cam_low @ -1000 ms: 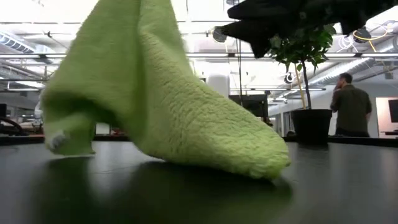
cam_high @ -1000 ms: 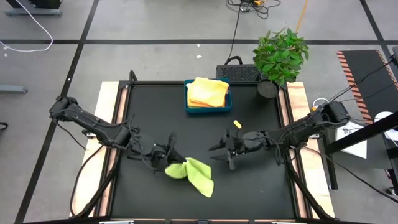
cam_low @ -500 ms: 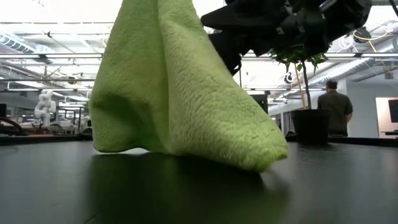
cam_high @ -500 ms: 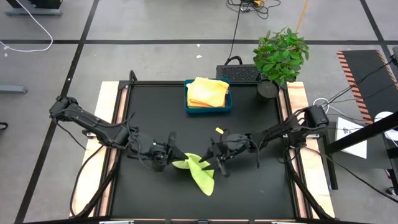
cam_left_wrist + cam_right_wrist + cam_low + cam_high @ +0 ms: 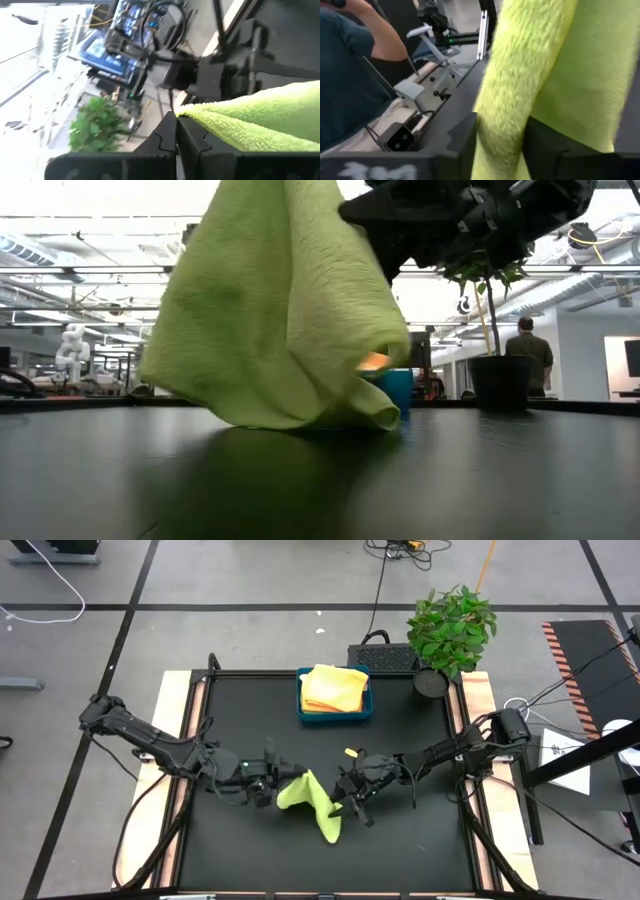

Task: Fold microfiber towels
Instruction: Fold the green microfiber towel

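A lime green towel (image 5: 308, 802) is held up between my two grippers over the middle of the black table (image 5: 400, 850). Its lower end (image 5: 300, 415) rests on the table. My left gripper (image 5: 268, 784) is shut on the towel's left side. My right gripper (image 5: 346, 798) is shut on its right side and shows dark at the top of the low view (image 5: 440, 220). Yellow and orange-yellow towels (image 5: 333, 687) lie stacked in the blue tray (image 5: 304, 710) at the far edge. My left gripper pinches an edge of the towel (image 5: 200, 114) between its two shut fingers (image 5: 172, 137), coming level from the table's left. The cloth rises off the table there and drapes away toward the right. My right gripper has a thick fold of the towel (image 5: 505, 115) between its two fingers (image 5: 465, 142), coming from the table's right, slanting down. The cloth fills the gap between them. How many layers it has, I cannot tell. The towel hangs below with its lower end on the table.
A potted plant (image 5: 450, 630) stands at the far right corner, beside a dark box (image 5: 385, 657). A person (image 5: 527, 360) stands in the room beyond the table. The tray also shows behind the towel in the low view (image 5: 398, 388).
My right gripper has gone toward the table's left and a little nearer, reaching the towel's right side and taking it between its fingers. My left gripper has carried its edge toward the right. The towel has gathered into a narrower hanging shape, its spread lower corner drawn in.
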Robot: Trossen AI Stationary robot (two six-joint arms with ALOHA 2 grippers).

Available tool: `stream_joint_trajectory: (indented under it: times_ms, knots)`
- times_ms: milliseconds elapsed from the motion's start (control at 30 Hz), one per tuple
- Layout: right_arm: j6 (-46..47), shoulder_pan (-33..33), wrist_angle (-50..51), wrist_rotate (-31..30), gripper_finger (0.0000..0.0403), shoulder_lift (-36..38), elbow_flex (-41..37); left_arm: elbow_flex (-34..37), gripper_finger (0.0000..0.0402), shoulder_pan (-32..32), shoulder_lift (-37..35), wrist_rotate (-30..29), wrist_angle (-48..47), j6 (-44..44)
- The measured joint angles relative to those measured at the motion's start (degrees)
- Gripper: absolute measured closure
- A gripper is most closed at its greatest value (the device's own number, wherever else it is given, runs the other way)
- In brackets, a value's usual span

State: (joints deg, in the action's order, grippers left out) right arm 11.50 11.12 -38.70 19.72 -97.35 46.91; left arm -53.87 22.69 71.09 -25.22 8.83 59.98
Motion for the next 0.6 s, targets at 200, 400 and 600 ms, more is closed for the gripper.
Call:
stream_joint_trajectory:
  times_ms: [200,400,600]
  knots:
    - [-2.8,-1.4,9.4,-3.4,0.0383,6.4,0.0,0.0,0.0398,-0.9,0.0,-0.5,0.5,0.7]
    - [-7.3,-1.7,20.5,-17.6,0.0398,17.7,0.0,0.0,0.0375,-0.9,0.0,-0.4,0.1,-6.1]
    - [-12.0,-0.8,25.0,-26.6,0.0402,25.7,0.0,0.0,0.0289,-0.9,-0.4,0.1,-4.6,-15.4]
